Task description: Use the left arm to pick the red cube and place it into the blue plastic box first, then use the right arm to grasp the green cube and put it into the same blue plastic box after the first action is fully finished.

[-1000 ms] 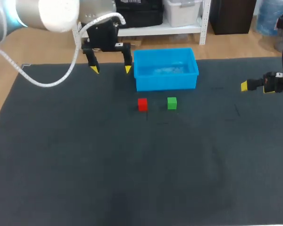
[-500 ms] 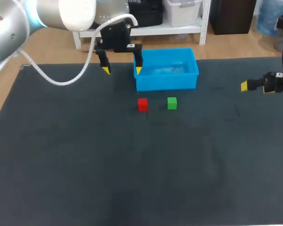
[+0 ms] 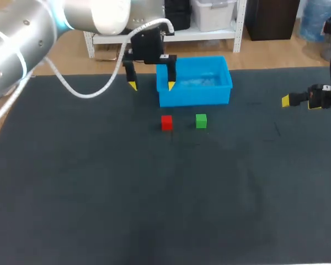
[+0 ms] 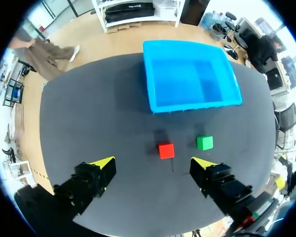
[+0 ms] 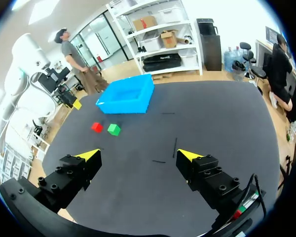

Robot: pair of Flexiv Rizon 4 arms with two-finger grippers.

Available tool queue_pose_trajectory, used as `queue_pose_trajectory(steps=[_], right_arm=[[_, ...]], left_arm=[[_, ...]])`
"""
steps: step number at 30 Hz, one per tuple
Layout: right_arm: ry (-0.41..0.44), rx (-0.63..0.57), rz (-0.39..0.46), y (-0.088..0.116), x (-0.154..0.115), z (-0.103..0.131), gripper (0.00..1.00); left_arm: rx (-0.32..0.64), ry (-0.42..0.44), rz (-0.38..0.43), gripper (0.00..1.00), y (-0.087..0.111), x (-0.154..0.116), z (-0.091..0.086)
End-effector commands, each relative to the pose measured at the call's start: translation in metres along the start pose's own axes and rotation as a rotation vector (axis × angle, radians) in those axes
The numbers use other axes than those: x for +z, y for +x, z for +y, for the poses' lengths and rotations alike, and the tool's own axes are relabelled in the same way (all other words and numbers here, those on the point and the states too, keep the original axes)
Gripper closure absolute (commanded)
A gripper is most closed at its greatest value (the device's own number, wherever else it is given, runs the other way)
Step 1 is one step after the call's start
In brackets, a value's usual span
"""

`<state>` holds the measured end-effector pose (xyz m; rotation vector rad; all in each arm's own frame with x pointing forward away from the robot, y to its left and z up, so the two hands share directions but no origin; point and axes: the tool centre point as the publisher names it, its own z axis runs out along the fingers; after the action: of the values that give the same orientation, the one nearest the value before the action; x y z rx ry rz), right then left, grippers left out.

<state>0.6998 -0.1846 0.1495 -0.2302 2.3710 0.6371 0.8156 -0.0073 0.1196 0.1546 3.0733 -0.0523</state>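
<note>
We show the dark table [image 3: 99,193], which bears all the task's things. The left arm [image 3: 22,33], grey and white, enters from the head view's upper left corner and reaches toward the table's far side. The blue plastic box [image 3: 194,95] stands open near the far edge, with no cube in it. The left gripper [image 3: 151,85] hangs above the table at the box's left end, one yellow tip over the box's left wall. Its fingers stand wide apart and hold nothing. In the left wrist view the same gripper [image 4: 153,163] looks down on the box [image 4: 197,104] and both cubes. The right gripper [image 5: 138,155] sits near the table's right edge, well apart from the box, its fingers likewise wide and empty. The red cube [image 3: 166,122] and the green cube [image 3: 201,121] rest on the table just in front of the box, near each other but apart, the red one to the left.
</note>
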Motion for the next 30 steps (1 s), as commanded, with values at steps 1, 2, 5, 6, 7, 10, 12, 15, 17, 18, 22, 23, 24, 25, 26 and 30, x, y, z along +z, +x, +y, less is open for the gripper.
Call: queue_pose_trajectory(steps=[1,2,5,6,7,10,12,15,17,18,22,23,24,25,26,30], right_arm=[[-0.002,-0.001,0.001,0.0,0.0,-0.001,0.0],[-0.002,-0.001,0.001,0.0,0.0,-0.001,0.0],[-0.002,-0.001,0.001,0.0,0.0,-0.001,0.0],[-0.002,-0.001,0.001,0.0,0.0,-0.001,0.0],[-0.002,-0.001,0.001,0.0,0.0,-0.001,0.0],[-0.002,-0.001,0.001,0.0,0.0,-0.001,0.0],[-0.002,-0.001,0.001,0.0,0.0,-0.001,0.0],[-0.002,-0.001,0.001,0.0,0.0,-0.001,0.0],[-0.002,-0.001,0.001,0.0,0.0,-0.001,0.0],[-0.002,-0.001,0.001,0.0,0.0,-0.001,0.0],[-0.002,-0.001,0.001,0.0,0.0,-0.001,0.0],[-0.002,-0.001,0.001,0.0,0.0,-0.001,0.0],[-0.002,-0.001,0.001,0.0,0.0,-0.001,0.0],[-0.002,-0.001,0.001,0.0,0.0,-0.001,0.0],[-0.002,-0.001,0.001,0.0,0.0,-0.001,0.0],[-0.002,-0.001,0.001,0.0,0.0,-0.001,0.0]], left_arm=[[-0.002,-0.012,0.066,0.0,-0.006,0.004,-0.006],[-0.003,-0.014,0.07,0.0,-0.005,0.005,-0.007],[-0.009,-0.019,0.077,0.0,-0.004,0.01,-0.008],[-0.011,-0.022,0.08,0.0,-0.004,0.012,-0.008],[-0.013,-0.023,0.082,0.0,-0.003,0.013,-0.008],[-0.019,-0.024,0.09,0.0,-0.001,0.018,-0.009],[-0.02,-0.022,0.099,0.0,0.001,0.022,-0.011],[-0.02,-0.019,0.107,0.0,0.003,0.026,-0.012],[-0.026,-0.017,0.111,0.0,0.004,0.029,-0.013],[-0.029,-0.017,0.114,0.0,0.005,0.031,-0.013],[-0.035,-0.014,0.12,0.0,0.008,0.036,-0.015],[-0.036,-0.013,0.122,0.0,0.008,0.037,-0.015],[-0.037,-0.012,0.123,0.0,0.009,0.038,-0.015],[-0.039,-0.008,0.126,0.0,0.01,0.039,-0.015],[-0.04,-0.008,0.127,0.0,0.01,0.041,-0.015],[-0.042,-0.003,0.13,0.0,0.014,0.045,-0.017]])
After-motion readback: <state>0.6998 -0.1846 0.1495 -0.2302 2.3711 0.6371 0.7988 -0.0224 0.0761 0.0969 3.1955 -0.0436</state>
